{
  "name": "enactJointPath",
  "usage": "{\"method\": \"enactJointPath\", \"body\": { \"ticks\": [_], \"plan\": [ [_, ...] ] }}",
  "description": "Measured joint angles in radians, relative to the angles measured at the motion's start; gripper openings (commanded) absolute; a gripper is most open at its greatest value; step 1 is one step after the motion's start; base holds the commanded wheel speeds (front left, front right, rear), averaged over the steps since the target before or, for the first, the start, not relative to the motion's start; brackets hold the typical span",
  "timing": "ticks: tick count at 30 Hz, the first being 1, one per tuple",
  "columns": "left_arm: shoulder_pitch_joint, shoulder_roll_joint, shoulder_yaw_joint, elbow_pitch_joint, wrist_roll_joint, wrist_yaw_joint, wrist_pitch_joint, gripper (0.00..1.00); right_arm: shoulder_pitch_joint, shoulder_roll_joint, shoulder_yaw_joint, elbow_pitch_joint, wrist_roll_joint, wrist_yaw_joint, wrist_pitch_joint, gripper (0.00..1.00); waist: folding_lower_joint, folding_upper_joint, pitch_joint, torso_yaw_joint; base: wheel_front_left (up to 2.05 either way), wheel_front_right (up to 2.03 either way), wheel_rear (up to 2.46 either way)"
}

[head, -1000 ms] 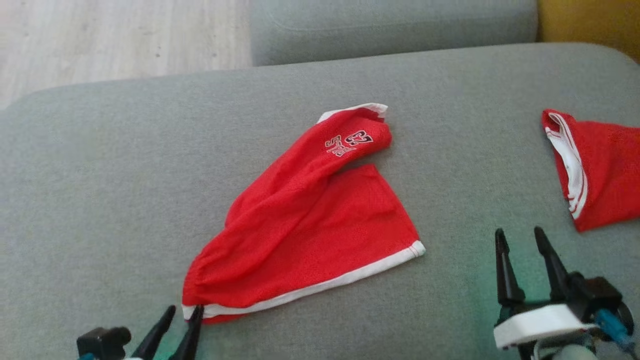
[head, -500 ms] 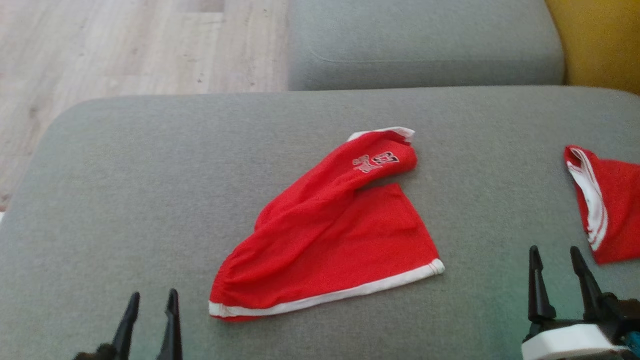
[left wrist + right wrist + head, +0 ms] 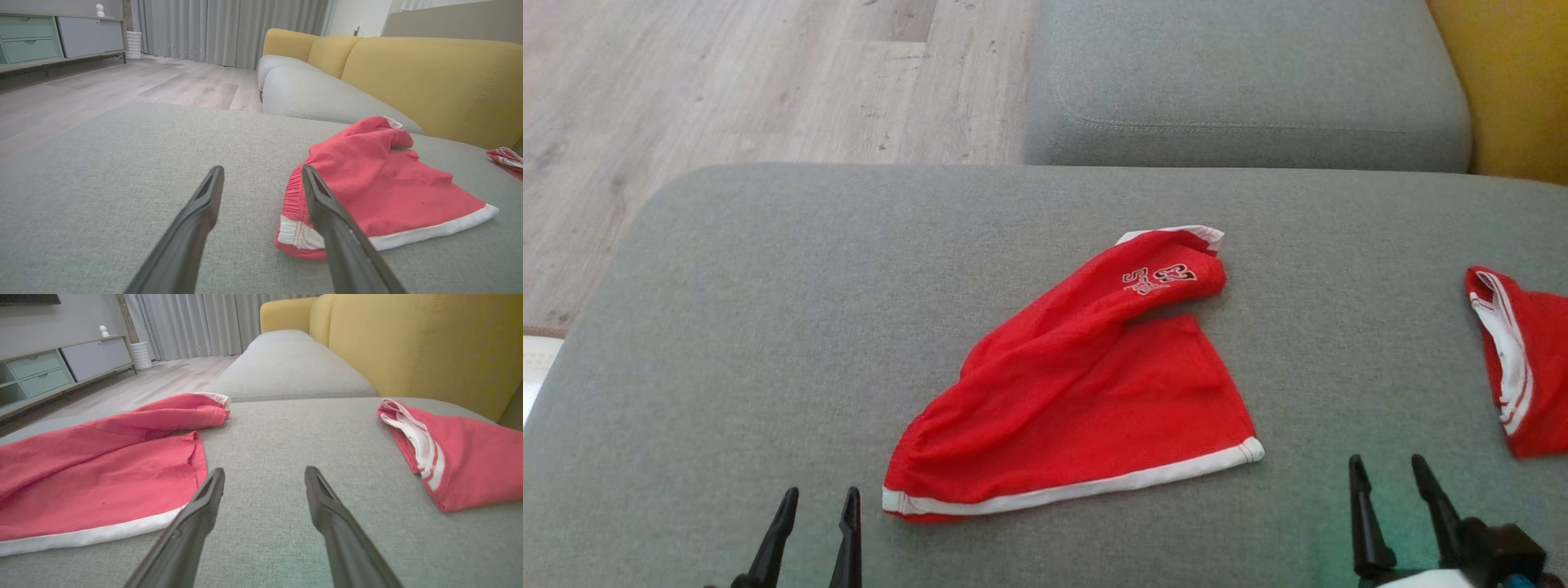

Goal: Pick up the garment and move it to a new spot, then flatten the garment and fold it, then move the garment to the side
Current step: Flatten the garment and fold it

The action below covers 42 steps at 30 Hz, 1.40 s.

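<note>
The garment (image 3: 1086, 392), red shorts with white trim and lettering, lies crumpled on the grey sofa cushion (image 3: 768, 327), one leg twisted over the other. It also shows in the left wrist view (image 3: 380, 188) and the right wrist view (image 3: 102, 465). My left gripper (image 3: 818, 498) stands open just left of the garment's waistband corner, not touching it, with nothing between its fingers (image 3: 204, 196). My right gripper (image 3: 1388, 469) stands open to the right of the garment's hem, its fingers (image 3: 204, 498) over bare cushion.
A second red garment with white stripes (image 3: 1519, 359) lies at the cushion's right edge, also in the right wrist view (image 3: 449, 453). Another grey cushion (image 3: 1241, 82) and a yellow backrest (image 3: 1519, 73) sit beyond. Wooden floor (image 3: 727, 73) lies past the cushion's far left edge.
My left gripper rose from the garment's waistband corner, opened slightly more and drew back to the left. The head camera shifted, so the scene sits lower and further right. The garment lies still.
</note>
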Motion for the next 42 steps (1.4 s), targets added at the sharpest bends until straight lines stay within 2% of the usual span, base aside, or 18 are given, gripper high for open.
{"method": "enactJointPath", "body": {
  "ticks": [10, 22, 24, 29, 32, 38, 39, 42],
  "plan": [
    [-0.003, -0.014, -0.018, 0.015, -0.005, -0.013, 0.000, 1.00, -0.001, 0.000, 0.022, 0.019, 0.007, 0.000, 0.000, 1.00, 0.0000, 0.0000, 0.006, -0.026, 0.00, 0.00, 0.00],
    [-0.023, 0.011, -0.056, 0.004, -0.032, -0.019, 0.000, 1.00, -0.008, 0.000, 0.046, 0.027, 0.021, 0.000, 0.000, 1.00, 0.0000, 0.0000, 0.012, -0.042, 0.00, 0.00, 0.00],
    [-0.030, 0.015, -0.072, -0.014, -0.049, -0.019, 0.000, 1.00, -0.017, 0.001, 0.051, 0.026, 0.071, 0.000, 0.000, 1.00, 0.0000, 0.0000, 0.013, -0.043, 0.00, 0.00, 0.00],
    [-0.060, 0.085, -0.137, -0.040, -0.089, -0.019, 0.000, 1.00, -0.087, 0.000, 0.060, 0.008, 0.104, 0.000, 0.002, 1.00, 0.0000, 0.0000, 0.017, -0.045, 0.00, 0.00, 0.00],
    [-0.069, 0.147, -0.175, -0.006, -0.139, -0.019, 0.012, 1.00, -0.151, 0.000, 0.098, 0.011, 0.086, 0.000, 0.069, 1.00, 0.0000, 0.0000, 0.024, -0.051, 0.00, 0.00, 0.00],
    [-0.119, 0.251, -0.309, -0.006, -0.297, -0.019, 0.168, 1.00, -0.260, -0.001, 0.188, 0.094, 0.068, 0.000, 0.356, 1.00, 0.0001, 0.0000, 0.064, -0.048, 0.00, 0.00, 0.00],
    [-0.150, 0.288, -0.342, -0.001, -0.334, -0.019, 0.207, 1.00, -0.274, -0.008, 0.211, 0.142, 0.026, 0.000, 0.430, 1.00, 0.0001, 0.0000, 0.079, -0.042, 0.00, 0.00, 0.00],
    [-0.178, 0.318, -0.376, 0.015, -0.391, -0.019, 0.235, 1.00, -0.277, -0.007, 0.214, 0.195, -0.003, 0.000, 0.481, 1.00, 0.0001, 0.0000, 0.101, -0.032, 0.00, 0.00, 0.00]
  ]
}}
